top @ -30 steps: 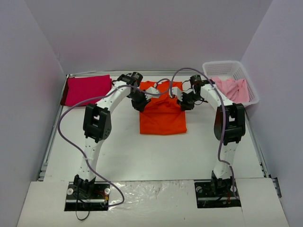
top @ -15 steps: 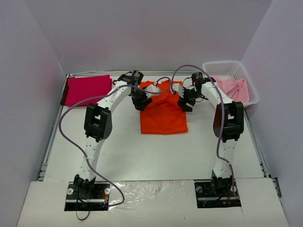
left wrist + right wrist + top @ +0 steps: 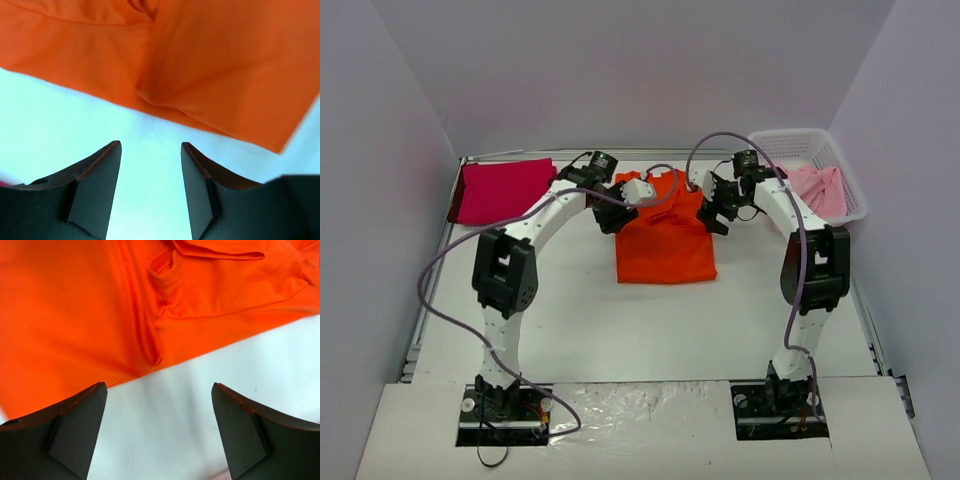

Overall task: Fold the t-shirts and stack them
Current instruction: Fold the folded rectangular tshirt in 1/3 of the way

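Note:
The bright orange t-shirt [image 3: 665,243] lies flat at the middle back of the table, its sides folded in. My left gripper [image 3: 617,216] hovers off the shirt's upper left edge and my right gripper [image 3: 716,212] off its upper right edge. In the left wrist view the left gripper [image 3: 150,145] is open over bare table, empty, with the orange t-shirt [image 3: 210,65] just ahead. The right gripper [image 3: 159,386] is open wider, also empty, just short of the orange t-shirt [image 3: 70,315]. A magenta-red t-shirt [image 3: 505,188] lies folded at the back left. A pale pink t-shirt [image 3: 815,188] sits in the basket.
The white lattice basket [image 3: 790,137] stands at the back right corner against the wall. Purple cables [image 3: 720,140] loop above both arms. Grey walls close in the table on three sides. A raised white board [image 3: 640,420] covers the near edge around the arm bases.
Both grippers opened and let go of the orange t-shirt, then drew back off its edges. The left arm's elbow swung to the left.

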